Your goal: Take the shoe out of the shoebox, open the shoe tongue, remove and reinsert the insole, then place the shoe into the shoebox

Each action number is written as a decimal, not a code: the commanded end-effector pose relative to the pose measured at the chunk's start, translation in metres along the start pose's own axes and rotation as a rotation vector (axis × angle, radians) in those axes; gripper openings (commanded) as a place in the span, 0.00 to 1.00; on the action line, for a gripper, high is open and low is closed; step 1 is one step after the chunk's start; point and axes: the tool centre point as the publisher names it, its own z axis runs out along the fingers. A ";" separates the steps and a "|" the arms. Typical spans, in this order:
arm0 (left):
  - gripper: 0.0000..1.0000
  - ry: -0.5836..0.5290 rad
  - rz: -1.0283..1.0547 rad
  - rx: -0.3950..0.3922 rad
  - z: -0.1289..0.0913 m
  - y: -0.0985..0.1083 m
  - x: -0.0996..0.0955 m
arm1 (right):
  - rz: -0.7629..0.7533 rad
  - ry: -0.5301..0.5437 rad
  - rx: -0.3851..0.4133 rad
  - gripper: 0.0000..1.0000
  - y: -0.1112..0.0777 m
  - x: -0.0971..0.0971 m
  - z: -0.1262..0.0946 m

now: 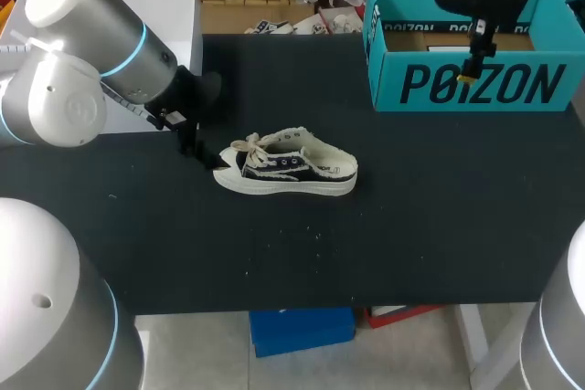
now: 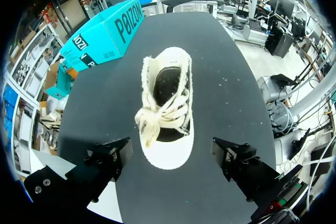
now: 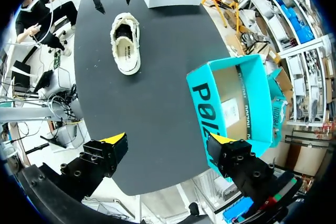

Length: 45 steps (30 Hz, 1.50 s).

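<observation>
Shoe position: the shoe (image 1: 285, 171) is out of the shoebox (image 1: 475, 84) and stands upright on its sole near the middle of the desk (image 1: 411, 226), well apart from the box.
Shoe axis: its long axis runs across the desk from my left to my right, toe toward my left arm, heel toward the right, opening facing up.
Left gripper: the left gripper (image 1: 192, 142) is low at the toe end, released. In its wrist view the toe (image 2: 167, 153) lies between the spread fingers with a gap on both sides, so nothing is grasped.
Why there: I judge it is lined up along the shoe's length to steady the toe or reach the laces (image 2: 157, 116) and tongue.
Right gripper: the right gripper (image 3: 168, 148) hangs above the shoebox's front wall (image 3: 210, 103), fingers apart and empty, clear of the shoe.
Box: open side up at the far right of the desk, and as far as I can see it holds nothing.
Stage: as I judge it, removal is done. The laces lie bunched over the tongue, so opening it comes next.
</observation>
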 end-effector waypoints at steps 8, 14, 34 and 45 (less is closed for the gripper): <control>1.00 -0.003 0.003 0.005 0.000 0.001 0.001 | 0.002 -0.004 -0.006 1.00 -0.003 0.002 0.001; 1.00 -0.003 0.003 0.005 0.000 0.001 0.001 | 0.021 0.077 -0.217 1.00 -0.002 0.015 0.014; 1.00 -0.003 0.003 0.005 0.000 0.001 0.001 | -0.137 0.104 -0.507 1.00 0.023 0.055 0.044; 1.00 -0.003 0.003 0.005 0.000 0.001 0.001 | -0.199 0.108 -0.505 1.00 0.030 0.059 0.053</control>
